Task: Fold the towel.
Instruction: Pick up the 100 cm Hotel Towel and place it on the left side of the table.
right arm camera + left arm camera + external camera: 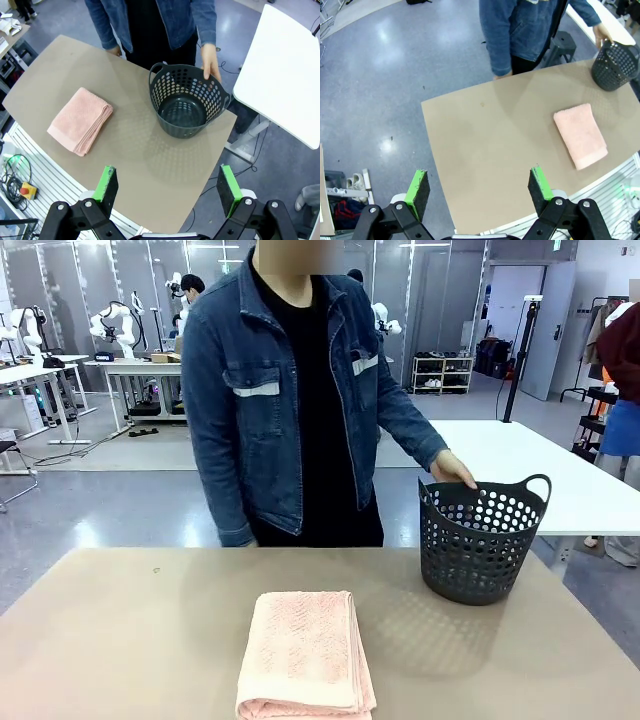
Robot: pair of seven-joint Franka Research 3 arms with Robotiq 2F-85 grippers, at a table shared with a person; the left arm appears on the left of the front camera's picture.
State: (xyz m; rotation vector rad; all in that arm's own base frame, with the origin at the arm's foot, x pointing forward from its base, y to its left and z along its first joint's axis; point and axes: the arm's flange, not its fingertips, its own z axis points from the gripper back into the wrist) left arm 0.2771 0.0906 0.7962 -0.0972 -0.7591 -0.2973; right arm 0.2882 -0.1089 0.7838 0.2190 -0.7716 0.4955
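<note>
Left gripper [480, 192] and right gripper [168, 187]: both held high above the surface [130, 640], jaws spread apart, holding nothing. One towel [307, 650], folded, lies at the near centre of the surface. One dark perforated basket [482, 540] stands far right. The person's hand [452, 470] rests on its rim.

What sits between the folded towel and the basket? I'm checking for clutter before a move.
Nothing: bare tabletop separates the towel from the basket, which carries the person's hand on its rim. The right wrist view shows it best.
</note>
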